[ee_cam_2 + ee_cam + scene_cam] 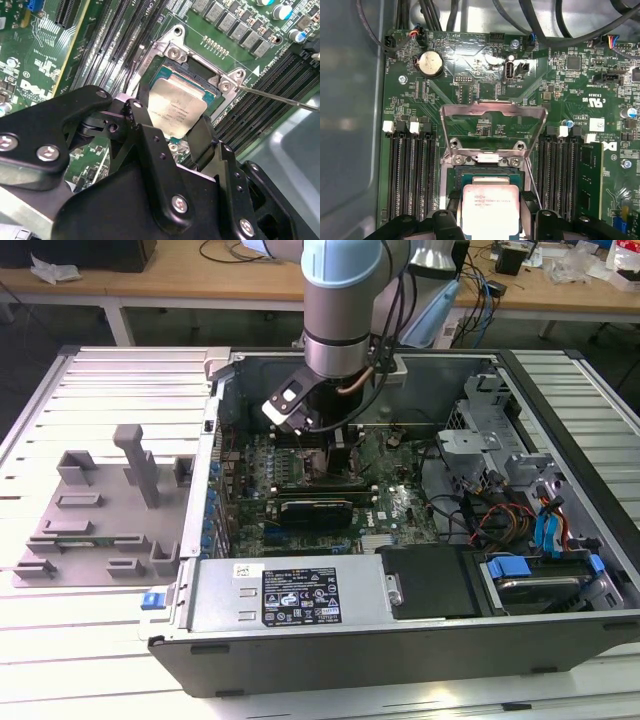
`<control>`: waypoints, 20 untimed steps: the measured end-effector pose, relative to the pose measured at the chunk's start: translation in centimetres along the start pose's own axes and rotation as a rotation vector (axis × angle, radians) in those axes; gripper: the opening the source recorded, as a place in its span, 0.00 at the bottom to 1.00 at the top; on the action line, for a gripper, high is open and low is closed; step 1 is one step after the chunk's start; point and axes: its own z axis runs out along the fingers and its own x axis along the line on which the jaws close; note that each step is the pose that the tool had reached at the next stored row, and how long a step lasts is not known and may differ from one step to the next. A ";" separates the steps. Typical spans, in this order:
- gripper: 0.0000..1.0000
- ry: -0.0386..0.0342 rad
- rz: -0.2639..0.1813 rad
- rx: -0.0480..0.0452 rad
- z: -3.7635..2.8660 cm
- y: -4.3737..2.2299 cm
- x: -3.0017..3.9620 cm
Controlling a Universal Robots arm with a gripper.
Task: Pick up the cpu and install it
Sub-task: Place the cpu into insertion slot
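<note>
Open computer case (pixel 400 652) flat on table (pixel 90 640) holds motherboard (pixel 400 508); inside, near the case's far wall, tool (pixel 171 118) clamped on two opposite edges of the cpu (pixel 179 104) over the socket (pixel 485 172), load plate (pixel 492 112) raised, seating unclear.

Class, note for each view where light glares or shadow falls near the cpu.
First wrist view: the cpu glares pale on top; second wrist view: softer sheen on the cpu, glints on the socket frame; exterior view: the arm shades the motherboard beneath it.
</note>
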 end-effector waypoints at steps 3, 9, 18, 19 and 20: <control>0.55 -0.0002 0.000 0.0002 0.31 -0.01 0.00; 0.55 -0.0009 0.016 0.0005 0.51 -0.01 0.01; 0.55 -0.0009 0.018 0.0004 0.58 0.00 0.12; 0.55 -0.0009 0.018 0.0003 0.60 0.00 0.14; 0.55 -0.0009 0.018 0.0004 0.61 0.00 0.16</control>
